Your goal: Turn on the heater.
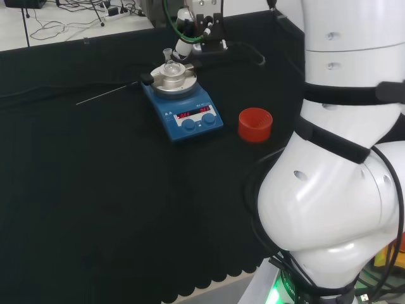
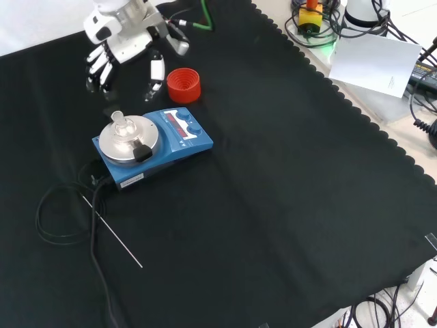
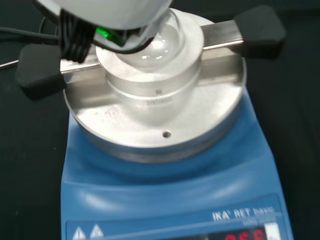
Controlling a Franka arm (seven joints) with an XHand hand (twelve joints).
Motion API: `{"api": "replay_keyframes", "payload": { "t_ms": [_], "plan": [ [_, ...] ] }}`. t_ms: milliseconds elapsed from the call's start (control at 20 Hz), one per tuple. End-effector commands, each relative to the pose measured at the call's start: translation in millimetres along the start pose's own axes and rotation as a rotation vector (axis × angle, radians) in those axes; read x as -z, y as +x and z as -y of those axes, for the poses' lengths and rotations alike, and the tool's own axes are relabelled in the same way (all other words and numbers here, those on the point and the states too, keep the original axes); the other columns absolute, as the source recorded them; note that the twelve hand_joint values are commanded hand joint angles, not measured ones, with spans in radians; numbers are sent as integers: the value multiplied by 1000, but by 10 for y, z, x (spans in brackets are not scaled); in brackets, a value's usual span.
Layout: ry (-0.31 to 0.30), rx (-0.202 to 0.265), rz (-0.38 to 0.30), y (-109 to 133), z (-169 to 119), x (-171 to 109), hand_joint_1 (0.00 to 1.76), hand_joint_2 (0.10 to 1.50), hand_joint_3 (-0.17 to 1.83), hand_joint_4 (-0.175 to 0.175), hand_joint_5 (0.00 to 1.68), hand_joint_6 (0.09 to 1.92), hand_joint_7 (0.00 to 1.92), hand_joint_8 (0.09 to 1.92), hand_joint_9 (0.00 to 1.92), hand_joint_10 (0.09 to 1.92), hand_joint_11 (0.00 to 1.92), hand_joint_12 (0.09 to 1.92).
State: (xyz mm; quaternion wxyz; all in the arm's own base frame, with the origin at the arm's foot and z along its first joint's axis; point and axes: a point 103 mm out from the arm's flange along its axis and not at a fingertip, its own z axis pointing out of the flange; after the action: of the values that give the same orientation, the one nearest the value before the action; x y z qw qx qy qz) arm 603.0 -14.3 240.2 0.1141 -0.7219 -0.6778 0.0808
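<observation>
Nearest in the front view, the blue heater (image 2: 156, 145) is sitting on the black cloth (image 2: 273, 205), a small glass flask (image 2: 119, 124) resting on its metal block. Beyond it, the hand (image 2: 123, 48) is hovering apart, fingers (image 2: 97, 65) spread and hanging down, beside the red ribbed ring (image 2: 183, 85).

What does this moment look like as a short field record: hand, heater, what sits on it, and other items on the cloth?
hand: hand above the cloth beyond the heater in the front view, fingers straight, touching nothing
heater: blue heater with two front knobs; red digits lit on its display
on plate: clear flask seated in a metal block
beside heater: red ribbed ring, apart from it
cloth: thin rod and black cable lying by the heater
</observation>
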Motion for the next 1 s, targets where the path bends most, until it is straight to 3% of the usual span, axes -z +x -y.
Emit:
{"api": "replay_keyframes", "payload": {
  "t_ms": [50, 350, 500, 700, 1000],
  "plan": [
    [-72, -50, -25, -195, 567, 174, 959, 569, 623, -56, 558, 758, 121, 716, 394, 741, 98, 1421],
    [-44, -47, -47, -218, 924, 49, 957, 574, 627, -59, 562, 754, 136, 722, 410, 745, 113, 1423],
    [-17, -41, -51, -226, 1074, -83, 974, 587, 651, -63, 582, 761, 234, 731, 474, 728, 169, 1405],
    [50, -31, -24, -194, 1226, -335, 1055, 626, 774, -72, 632, 801, 564, 758, 750, 662, 371, 1356],
    [123, -5, 16, -69, 1323, -727, 1091, 629, 837, -69, 624, 821, 752, 760, 958, 610, 523, 1314]
  ]
}}
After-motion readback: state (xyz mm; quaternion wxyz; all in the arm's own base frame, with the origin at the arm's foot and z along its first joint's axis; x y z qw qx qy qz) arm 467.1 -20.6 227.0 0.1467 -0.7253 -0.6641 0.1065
